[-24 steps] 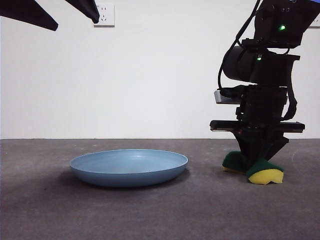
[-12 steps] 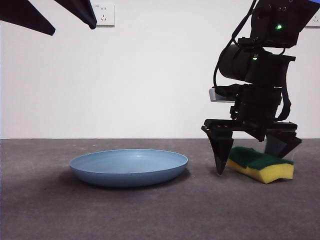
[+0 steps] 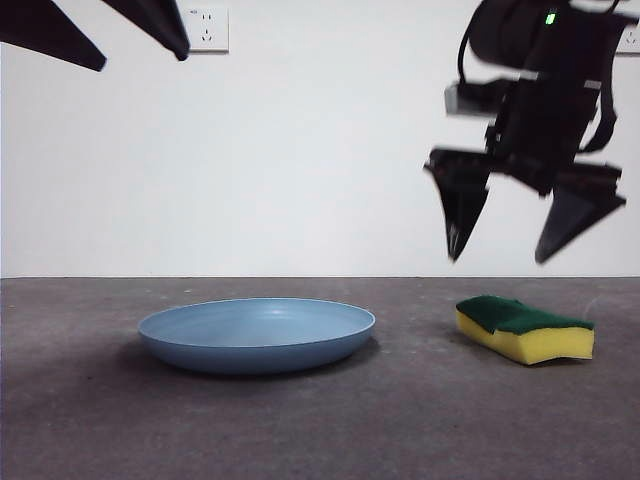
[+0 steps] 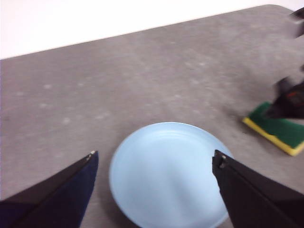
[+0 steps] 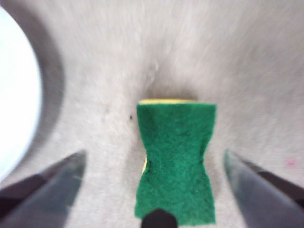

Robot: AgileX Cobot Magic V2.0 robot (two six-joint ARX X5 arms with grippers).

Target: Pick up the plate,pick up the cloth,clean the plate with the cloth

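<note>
A wide, shallow, round, light-blue plate (image 3: 257, 335) is seen lying flat and right way up on the grey table, left of centre in the lower half of the front view; its smooth raised rim is visible all round, and nothing lies in it. The cloth (image 3: 524, 327), a small rectangular sponge of yellow foam topped by a dark green scouring layer, is seen at lower right, green side up, slightly wavy, flat on the table and well apart from the plate.
</note>
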